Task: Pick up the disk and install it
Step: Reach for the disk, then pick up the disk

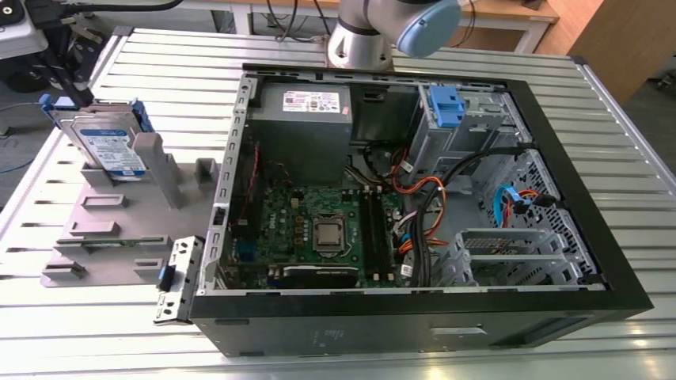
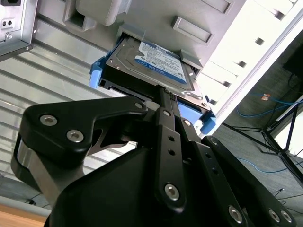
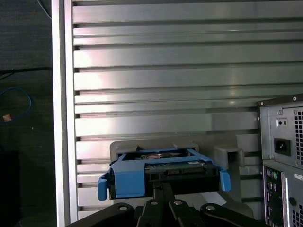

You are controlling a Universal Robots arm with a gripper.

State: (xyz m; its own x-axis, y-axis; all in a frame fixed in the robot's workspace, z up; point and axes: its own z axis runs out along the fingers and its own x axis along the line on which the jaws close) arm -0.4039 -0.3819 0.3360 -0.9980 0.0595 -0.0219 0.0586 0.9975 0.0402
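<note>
The disk (image 1: 109, 149) is a silver drive with a white-and-blue label and a blue rail frame. It stands on edge in a slot of the grey holder (image 1: 116, 214), at the exterior view's left. My gripper (image 1: 76, 93) hangs just above its top edge. In both wrist views the black fingers lie close together, and the gripper (image 2: 165, 97) (image 3: 163, 187) meets the middle of the disk's (image 2: 158, 64) (image 3: 128, 179) near edge. Whether the tips pinch part of the frame I cannot tell.
The open computer case (image 1: 560, 158) lies on the slatted metal table (image 1: 634, 103), beside the holder. Inside are a grey power-supply box (image 1: 306, 111), a green motherboard (image 1: 317, 229), a tall metal cage with a blue clip (image 1: 449, 107), cables, and a lower cage (image 1: 507, 253).
</note>
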